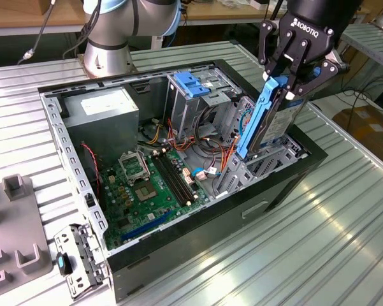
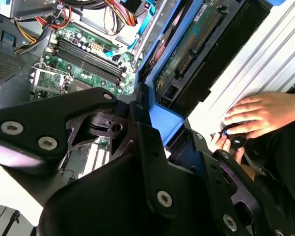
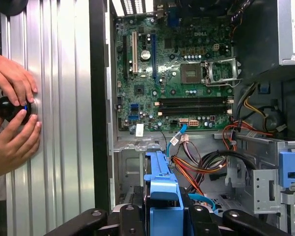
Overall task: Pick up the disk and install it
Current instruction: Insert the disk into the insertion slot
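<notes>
Blue plastic rails on a dark body: disk [image 1: 277,124], upright over the case [image 1: 287,191], at the drive cage [image 1: 261,169] in one corner of it. Pinched at its upper end by the gripper [image 1: 287,86], jaws pressed against the two flat sides. Lower end lost among the cage's metal; cannot tell whether touching it or just clear of it. In the second wrist view, shows a green circuit board on one face and an edge connector, with the far end cut off by the frame.

White lettering on the gripper's black body. White printed label on the power supply [image 1: 105,111], at the end of the case away from the disk. Fine white print across the motherboard [image 1: 150,188] on the case floor. Small white tag [image 3: 139,129] at the motherboard's edge, too small to make out.

Light-blue latch plate [image 1: 190,83] lying flat on top of a metal drive bay, near the disk. Red, orange and yellow wires [image 1: 207,137] bundled between plate and motherboard, partly hidden behind the cage.

Outside the case, on the ribbed metal table [image 1: 293,255]: a person's hands [image 3: 12,137] cupped round a black knob [image 3: 9,108], wrists cut off at the frame edge. Metal bracket [image 1: 83,255] flat on the table just beside the case, on the side away from the disk.
</notes>
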Controlling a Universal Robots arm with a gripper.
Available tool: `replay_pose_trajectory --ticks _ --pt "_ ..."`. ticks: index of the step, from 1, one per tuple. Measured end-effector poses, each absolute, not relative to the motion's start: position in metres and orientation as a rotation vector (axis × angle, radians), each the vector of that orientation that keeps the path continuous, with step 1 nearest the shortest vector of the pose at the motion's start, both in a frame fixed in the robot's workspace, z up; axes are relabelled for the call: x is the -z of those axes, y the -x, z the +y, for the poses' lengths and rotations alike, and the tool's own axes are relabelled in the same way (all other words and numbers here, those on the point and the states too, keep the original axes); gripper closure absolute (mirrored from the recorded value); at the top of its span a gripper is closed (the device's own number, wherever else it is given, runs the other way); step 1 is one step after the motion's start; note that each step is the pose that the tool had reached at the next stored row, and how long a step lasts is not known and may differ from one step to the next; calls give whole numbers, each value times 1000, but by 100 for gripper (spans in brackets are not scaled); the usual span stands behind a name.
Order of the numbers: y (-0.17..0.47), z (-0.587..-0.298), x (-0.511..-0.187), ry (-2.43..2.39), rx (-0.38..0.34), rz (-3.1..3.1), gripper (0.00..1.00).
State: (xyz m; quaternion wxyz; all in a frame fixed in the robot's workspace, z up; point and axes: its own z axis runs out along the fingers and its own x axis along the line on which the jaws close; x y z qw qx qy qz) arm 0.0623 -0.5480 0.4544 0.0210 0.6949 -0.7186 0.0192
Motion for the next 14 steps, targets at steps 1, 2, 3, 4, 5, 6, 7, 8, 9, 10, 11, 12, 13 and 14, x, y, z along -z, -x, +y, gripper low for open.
replay_pose_trajectory --ticks 1,2,3,4,5,6,7,8,9,10,11,12,13,14 --pt "-62 -548 -454 -2154 -60 -2228 63" --pt "-62 -548 -453 -2154 -59 -2228 63" --pt "-62 -548 -453 -2155 -59 -2228 63" --pt "-62 -548 -452 -2155 -59 -2228 63" --pt "-62 -548 -451 -2155 -59 -2228 63" --pt "-62 -548 -450 -2156 -59 -2227 63" --pt "-62 -548 -450 -2157 -59 -2226 63" --pt "-62 -548 -449 -2158 -59 -2225 63" --pt "-62 -548 -449 -2158 -59 -2225 63" --pt "-62 -548 -448 -2158 -59 -2224 63" --pt "-62 -548 -447 -2158 -59 -2224 63" --pt "-63 -548 -447 -2159 -59 -2224 63" --pt "-63 -548 -446 -2159 -59 -2224 63" --pt "-63 -548 -445 -2159 -59 -2224 63"
